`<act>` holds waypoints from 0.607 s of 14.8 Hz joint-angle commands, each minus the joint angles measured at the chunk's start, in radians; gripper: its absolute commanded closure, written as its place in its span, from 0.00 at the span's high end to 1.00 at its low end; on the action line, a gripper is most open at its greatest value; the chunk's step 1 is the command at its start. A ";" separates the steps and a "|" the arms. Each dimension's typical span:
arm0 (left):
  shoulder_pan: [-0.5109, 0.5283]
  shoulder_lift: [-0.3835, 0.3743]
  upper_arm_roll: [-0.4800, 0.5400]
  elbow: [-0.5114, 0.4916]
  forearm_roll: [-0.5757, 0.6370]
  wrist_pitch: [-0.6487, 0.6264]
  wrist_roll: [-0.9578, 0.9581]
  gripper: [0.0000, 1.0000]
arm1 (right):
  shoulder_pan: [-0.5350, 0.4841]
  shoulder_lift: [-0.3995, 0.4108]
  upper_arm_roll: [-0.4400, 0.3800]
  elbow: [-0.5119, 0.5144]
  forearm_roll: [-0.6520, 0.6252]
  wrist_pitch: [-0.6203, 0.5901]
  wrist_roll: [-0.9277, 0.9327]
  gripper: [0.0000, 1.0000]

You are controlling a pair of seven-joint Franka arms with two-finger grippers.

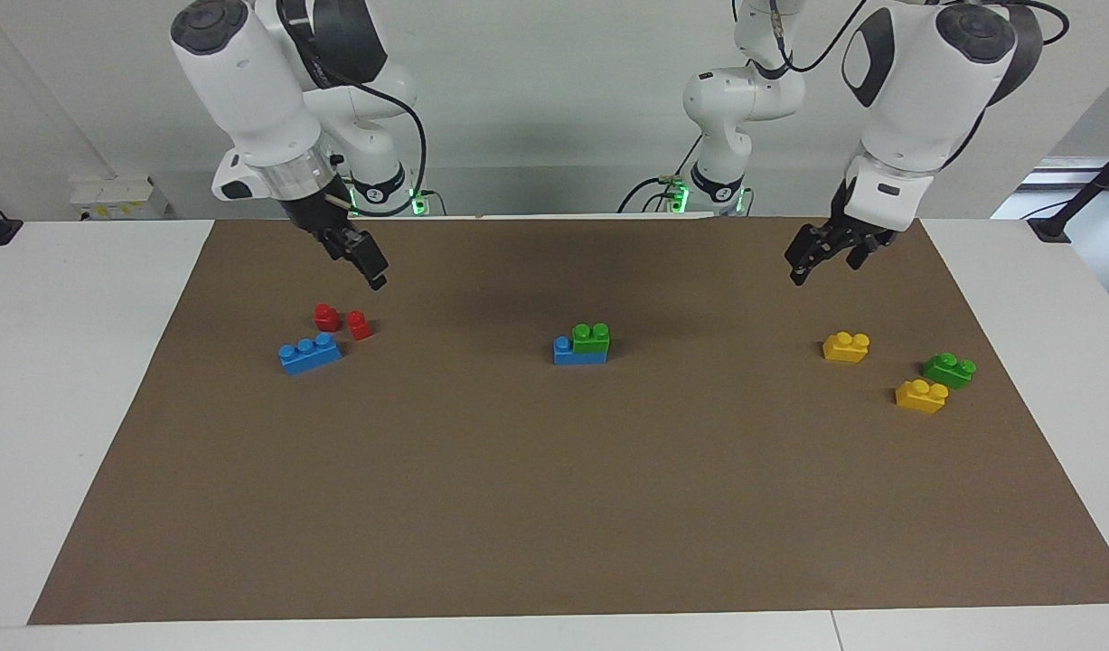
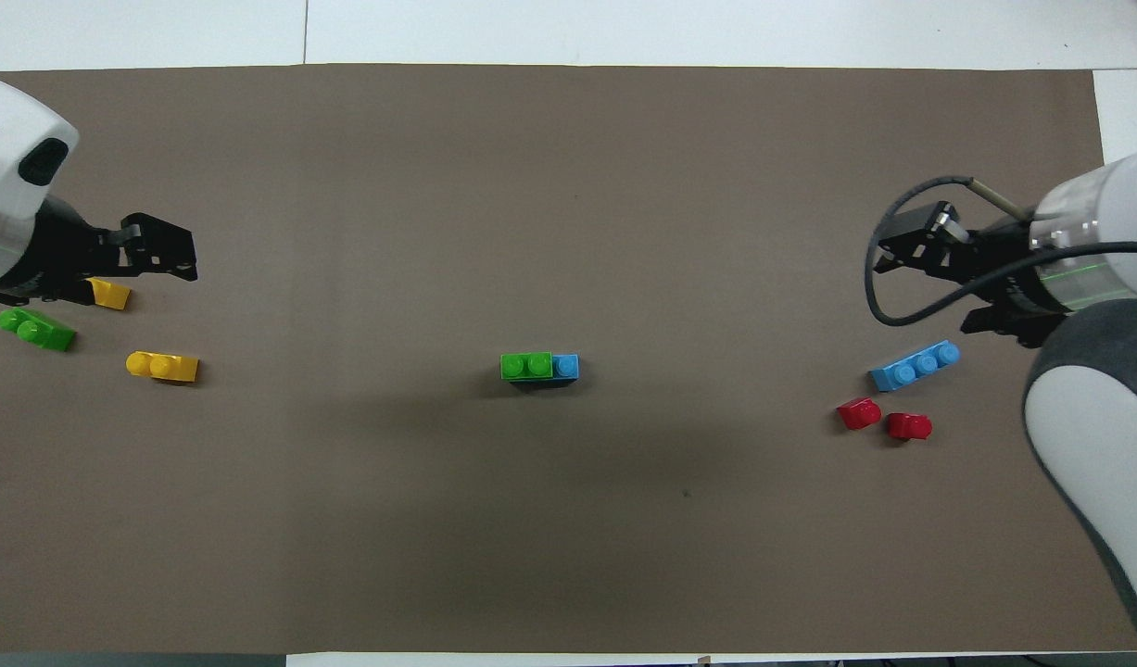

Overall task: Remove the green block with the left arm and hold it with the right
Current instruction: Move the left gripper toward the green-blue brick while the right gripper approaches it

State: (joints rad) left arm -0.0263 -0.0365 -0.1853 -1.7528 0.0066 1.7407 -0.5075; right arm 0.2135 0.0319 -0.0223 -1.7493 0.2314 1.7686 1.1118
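A green block (image 1: 591, 337) with two studs sits on top of a blue brick (image 1: 568, 353) at the middle of the brown mat; the pair also shows in the overhead view, green block (image 2: 526, 366) on blue brick (image 2: 566, 367). A second green block (image 1: 949, 369) (image 2: 35, 330) lies loose on the mat at the left arm's end. My left gripper (image 1: 825, 262) (image 2: 174, 250) hangs open and empty over that end, above the yellow bricks. My right gripper (image 1: 371, 267) (image 2: 888, 245) hangs open and empty over the right arm's end, above the red pieces.
A loose blue three-stud brick (image 1: 310, 353) (image 2: 915, 365) and two small red pieces (image 1: 326, 316) (image 1: 360, 325) lie at the right arm's end. Two yellow bricks (image 1: 846, 346) (image 1: 921, 396) lie by the loose green block. The mat (image 1: 554, 506) covers the white table.
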 commanded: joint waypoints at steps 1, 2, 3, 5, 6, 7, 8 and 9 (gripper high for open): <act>-0.030 -0.065 0.010 -0.102 -0.048 0.071 -0.173 1.00 | 0.041 0.058 -0.004 -0.021 0.097 0.072 0.167 0.96; -0.044 -0.068 0.010 -0.112 -0.063 0.100 -0.284 1.00 | 0.059 0.069 -0.004 -0.038 0.127 0.110 0.213 0.96; -0.069 -0.069 0.010 -0.125 -0.065 0.130 -0.401 1.00 | 0.076 0.072 -0.004 -0.059 0.164 0.151 0.258 0.96; -0.115 -0.069 0.010 -0.146 -0.065 0.180 -0.611 1.00 | 0.102 0.088 -0.004 -0.081 0.229 0.211 0.325 0.96; -0.141 -0.069 0.010 -0.157 -0.065 0.200 -0.717 1.00 | 0.118 0.101 -0.004 -0.081 0.236 0.218 0.354 0.95; -0.165 -0.069 0.010 -0.169 -0.065 0.229 -0.829 1.00 | 0.133 0.109 -0.004 -0.081 0.243 0.225 0.387 0.95; -0.193 -0.066 0.012 -0.180 -0.065 0.259 -0.946 1.00 | 0.148 0.121 -0.004 -0.081 0.250 0.244 0.425 0.95; -0.213 -0.063 0.012 -0.191 -0.065 0.279 -1.029 1.00 | 0.153 0.129 -0.004 -0.081 0.258 0.252 0.451 0.95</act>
State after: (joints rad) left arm -0.1938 -0.0703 -0.1882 -1.8838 -0.0413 1.9590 -1.3689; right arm 0.3508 0.1534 -0.0225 -1.8170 0.4586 1.9878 1.5049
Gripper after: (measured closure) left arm 0.000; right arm 0.000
